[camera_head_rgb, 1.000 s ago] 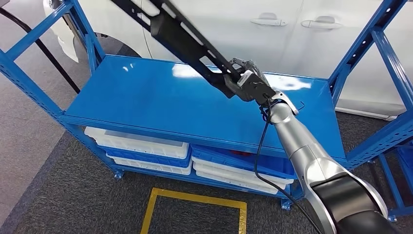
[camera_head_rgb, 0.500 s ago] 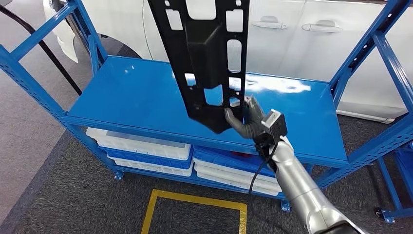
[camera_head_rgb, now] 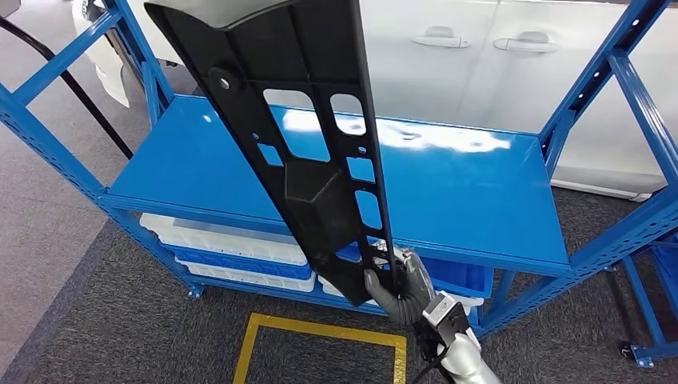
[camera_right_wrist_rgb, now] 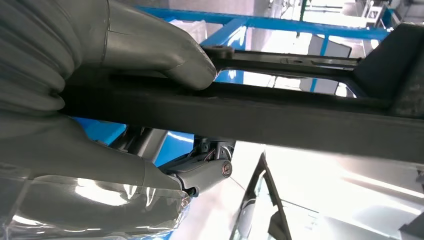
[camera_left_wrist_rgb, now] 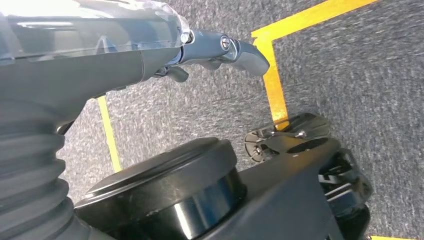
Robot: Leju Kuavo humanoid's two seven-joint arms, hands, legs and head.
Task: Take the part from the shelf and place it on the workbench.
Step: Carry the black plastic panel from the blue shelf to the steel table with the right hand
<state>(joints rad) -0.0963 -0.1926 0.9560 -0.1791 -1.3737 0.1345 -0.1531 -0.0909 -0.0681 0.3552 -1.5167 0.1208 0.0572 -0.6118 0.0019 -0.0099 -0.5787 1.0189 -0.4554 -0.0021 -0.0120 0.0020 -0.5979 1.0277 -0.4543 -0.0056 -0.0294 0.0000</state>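
Currently: long black part [camera_head_rgb: 308, 152] held upright and leaning left, lower end near, upper end rising past the top of the head view. Several rectangular cut-outs down its length, raised block at mid-length, round hole near the upper end. Off the shelf, hanging in the air in front of the blue shelf unit [camera_head_rgb: 264, 180], hiding part of the shelf top behind it.

Right hand [camera_head_rgb: 400, 284] clamped on the part's lower end, low and centre-right in the head view; fingers wrapped round the edge. Right wrist view: thick grey thumb [camera_right_wrist_rgb: 165, 55] pressed on one face of the part's dark bar [camera_right_wrist_rgb: 260, 112], grey fingers [camera_right_wrist_rgb: 202, 172] curled under the other face. Firm hold.

Left hand [camera_left_wrist_rgb: 150, 55] hanging over grey carpet; thumb [camera_left_wrist_rgb: 230, 50] stretched out, nothing seen in it, lie of the other fingers not readable.

Surroundings: shelf top bare and glossy with white reflections at the far side. Lower tier stacked with white and blue trays [camera_head_rgb: 228, 244]. Blue uprights [camera_head_rgb: 620, 76] at far right and left. White car [camera_head_rgb: 448, 56] behind the shelf, two door handles visible. Black cable [camera_head_rgb: 72, 80] slanting at far left. Yellow floor marking [camera_head_rgb: 320, 340] on the carpet, near side, just left of the right hand.
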